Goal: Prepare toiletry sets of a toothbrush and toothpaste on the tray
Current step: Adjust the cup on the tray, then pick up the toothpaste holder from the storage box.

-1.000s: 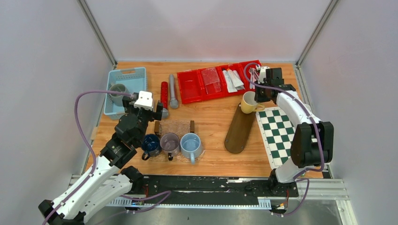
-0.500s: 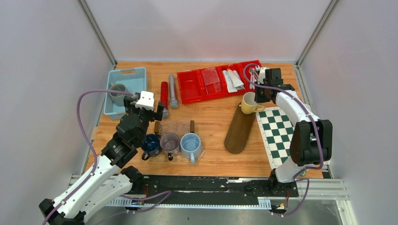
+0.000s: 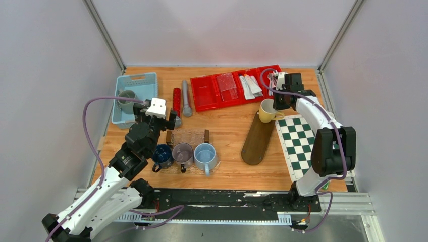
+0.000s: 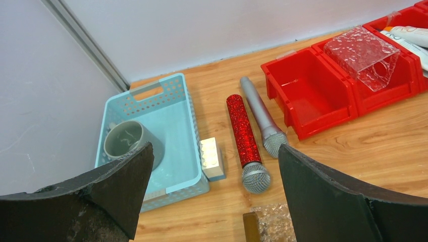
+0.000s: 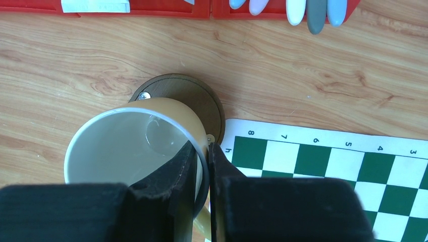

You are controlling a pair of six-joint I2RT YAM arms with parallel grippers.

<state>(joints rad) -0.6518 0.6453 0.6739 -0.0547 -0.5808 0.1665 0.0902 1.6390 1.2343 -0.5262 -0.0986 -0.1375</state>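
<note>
Pale walls [image 3: 222, 30] enclose a wooden table [image 3: 227, 132]. Along its far edge, red bins [image 3: 204, 97] hold the toothpaste [image 3: 254, 84] and toothbrushes [image 5: 295, 12]. The right gripper [image 5: 204, 151] is clamped on the rim of a yellow mug [image 5: 116, 146] on the dark tray [image 3: 256, 142]. The left gripper [image 4: 214, 148] has its jaws wide apart, holding nothing.

Wooden table [image 3: 227, 132], pale grey walls [image 3: 222, 30]
</note>
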